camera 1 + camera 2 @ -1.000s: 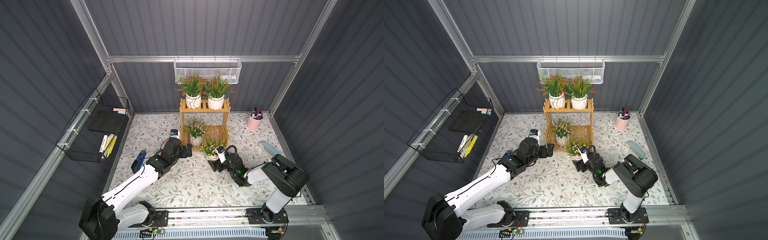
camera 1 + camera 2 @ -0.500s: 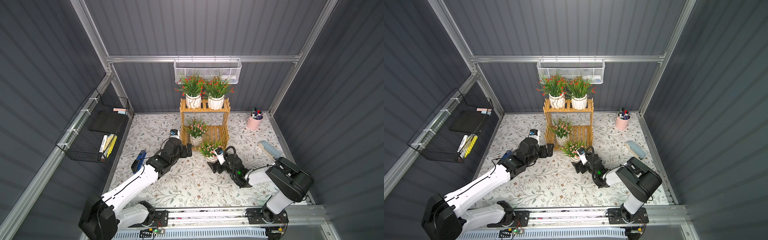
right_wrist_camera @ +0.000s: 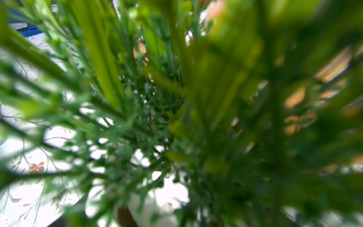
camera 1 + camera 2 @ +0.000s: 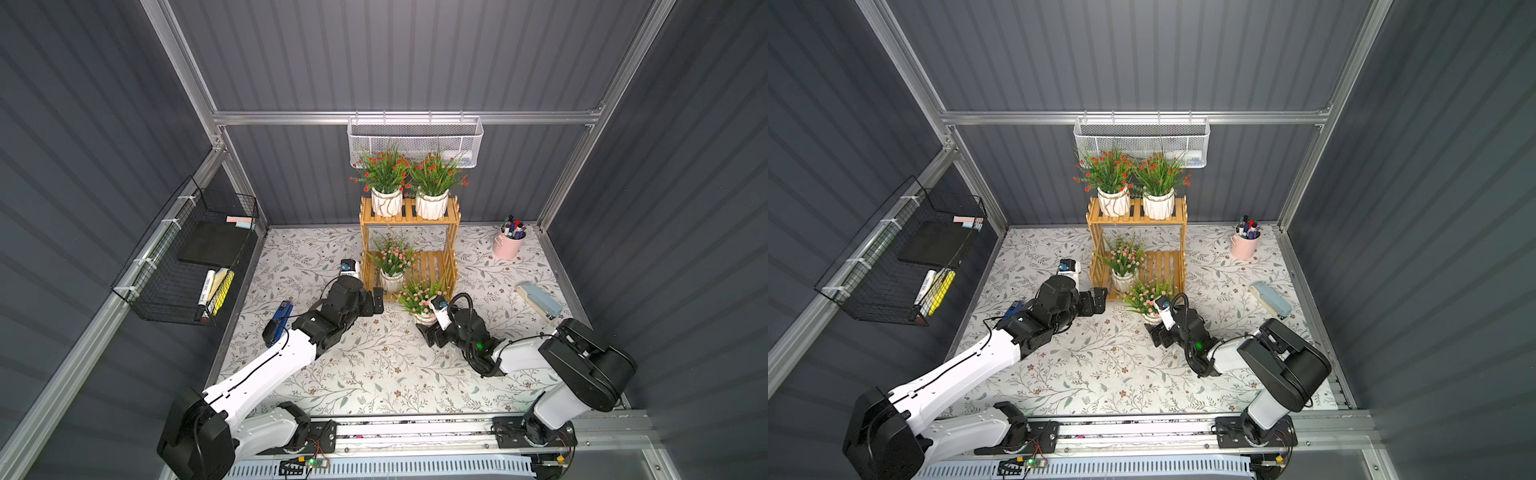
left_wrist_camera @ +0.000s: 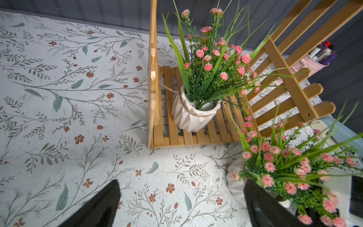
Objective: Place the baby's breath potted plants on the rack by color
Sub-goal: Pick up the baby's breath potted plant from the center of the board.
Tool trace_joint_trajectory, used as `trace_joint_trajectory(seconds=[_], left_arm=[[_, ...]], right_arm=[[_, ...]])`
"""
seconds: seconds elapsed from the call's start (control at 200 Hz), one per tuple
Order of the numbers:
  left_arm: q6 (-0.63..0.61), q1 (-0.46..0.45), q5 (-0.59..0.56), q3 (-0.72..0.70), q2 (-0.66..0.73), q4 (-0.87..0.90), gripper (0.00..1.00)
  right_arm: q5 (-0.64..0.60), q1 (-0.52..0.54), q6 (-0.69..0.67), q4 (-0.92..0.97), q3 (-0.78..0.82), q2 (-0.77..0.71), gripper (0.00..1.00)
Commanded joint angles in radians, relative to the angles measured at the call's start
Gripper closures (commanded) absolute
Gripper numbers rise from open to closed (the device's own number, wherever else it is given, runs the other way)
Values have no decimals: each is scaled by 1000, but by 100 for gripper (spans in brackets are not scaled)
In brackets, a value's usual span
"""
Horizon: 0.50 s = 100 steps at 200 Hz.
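one pink plant (image 4: 417, 296), barely shifted, is seen at the right end effector (image 4: 430, 324); its grip cannot be told; racking remains.

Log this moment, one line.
rack top: red plants | bottom: pink plant | right gripper: at second pink plant, grip unclear | left gripper: open
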State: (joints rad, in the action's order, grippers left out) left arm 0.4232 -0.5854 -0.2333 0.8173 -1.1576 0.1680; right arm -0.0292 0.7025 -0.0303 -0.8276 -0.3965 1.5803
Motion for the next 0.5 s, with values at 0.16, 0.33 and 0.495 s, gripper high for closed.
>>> trace_joint_trajectory(seconds=[0.16, 0.33, 0.495], left_arm=[[7, 0, -23, 0, 35, 27, 1], [6, 1, -23, 3, 48, 31, 1], [5, -1, -26, 6, 61, 36, 1]], right_arm=[[-25, 3, 5, 24, -36, -103, 24], [-131, 3, 28, 139, -118, -136, 24], [-192, 2, 23, 149, -182, -108, 24]])
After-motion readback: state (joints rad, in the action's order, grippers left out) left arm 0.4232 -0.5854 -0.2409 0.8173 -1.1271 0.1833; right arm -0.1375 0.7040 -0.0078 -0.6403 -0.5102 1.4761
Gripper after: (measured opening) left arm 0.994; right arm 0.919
